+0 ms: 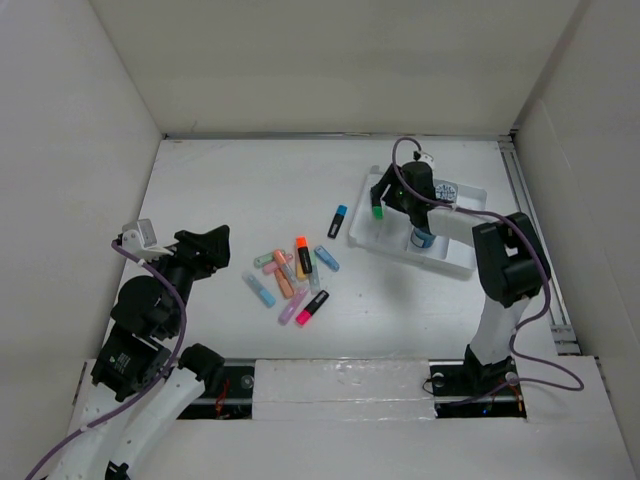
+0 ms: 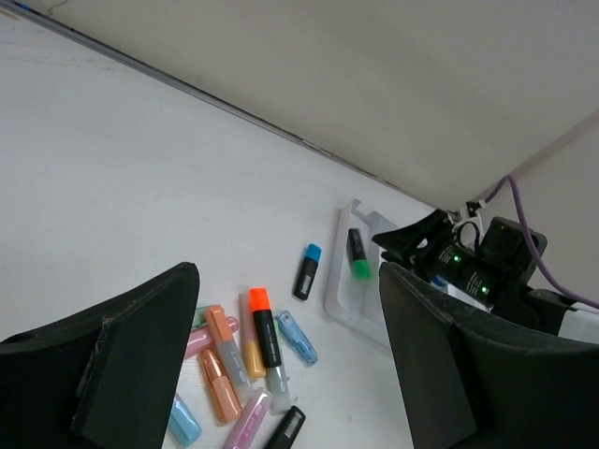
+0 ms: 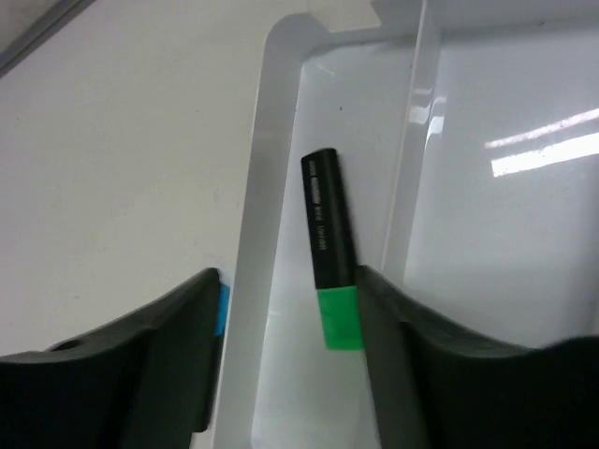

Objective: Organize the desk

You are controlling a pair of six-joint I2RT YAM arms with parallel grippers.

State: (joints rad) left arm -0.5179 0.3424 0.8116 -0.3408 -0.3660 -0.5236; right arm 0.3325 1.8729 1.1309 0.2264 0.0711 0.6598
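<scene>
The white desk [image 1: 250, 190] carries a loose pile of highlighters [image 1: 288, 278] at its middle. A black marker with a green cap [image 3: 329, 253] lies in the narrow left compartment of the white tray [image 3: 257, 234], free of both fingers. My right gripper [image 3: 290, 374] hangs open just above it, its right finger [image 3: 449, 383] beside the green cap. From above, that marker [image 1: 377, 207] shows under the right gripper [image 1: 390, 200]. My left gripper [image 2: 290, 355] stands wide open and empty over the desk's left side, away from the pile [image 2: 234, 360].
A blue-capped black marker [image 1: 338, 221] lies alone between the pile and the tray [image 1: 455, 262]. A black and pink marker [image 1: 312, 307] sits at the pile's near edge. A small blue object [image 1: 422, 238] rests in the tray under the right arm. White walls border the desk.
</scene>
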